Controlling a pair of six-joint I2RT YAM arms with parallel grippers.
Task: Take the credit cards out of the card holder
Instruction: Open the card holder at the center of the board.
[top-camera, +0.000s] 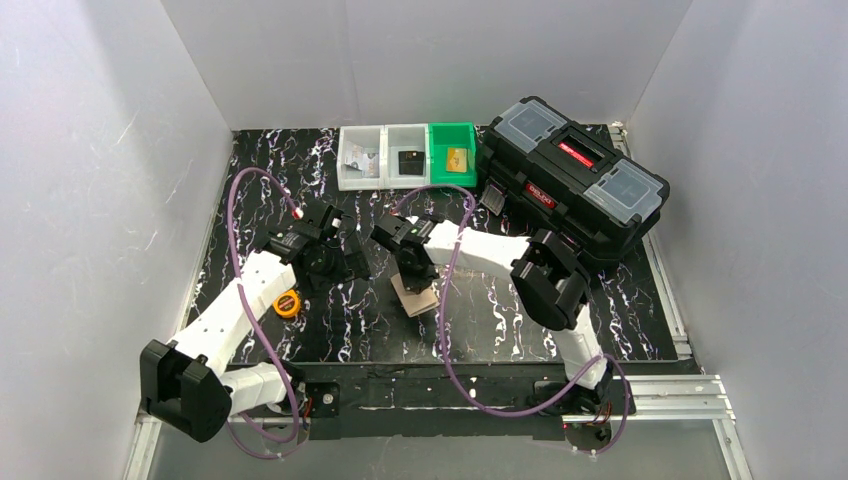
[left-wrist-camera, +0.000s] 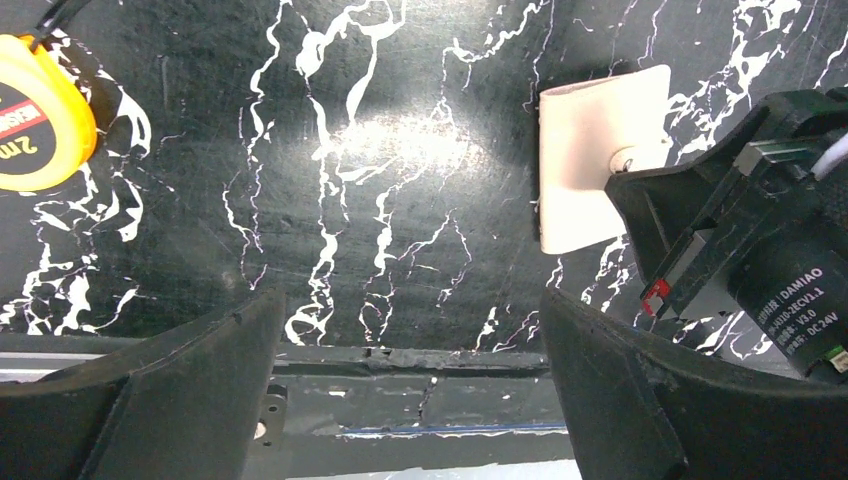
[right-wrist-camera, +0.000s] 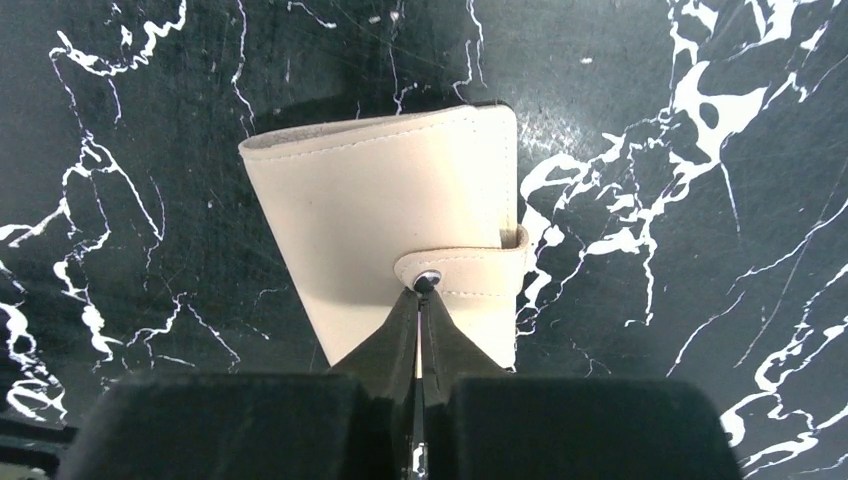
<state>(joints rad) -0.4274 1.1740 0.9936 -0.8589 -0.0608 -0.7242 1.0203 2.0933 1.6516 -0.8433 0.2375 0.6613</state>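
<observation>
Lettering is being shown on two things in the left wrist view.
"2m" is being displayed on the label of the yellow tape measure (left-wrist-camera: 35, 110), the rest being cut off. "DAMIAO", "V3.0" and "DC24V" are being shown in white on the black motor (left-wrist-camera: 790, 300) of the right gripper (right-wrist-camera: 421, 300). The red labels on the black toolbox (top-camera: 575, 175) are being rendered too small to read.

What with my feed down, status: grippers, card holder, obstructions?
Left gripper open, empty. Right gripper shut, tips at snap tab. Card holder closed. Tape measure well clear.
</observation>
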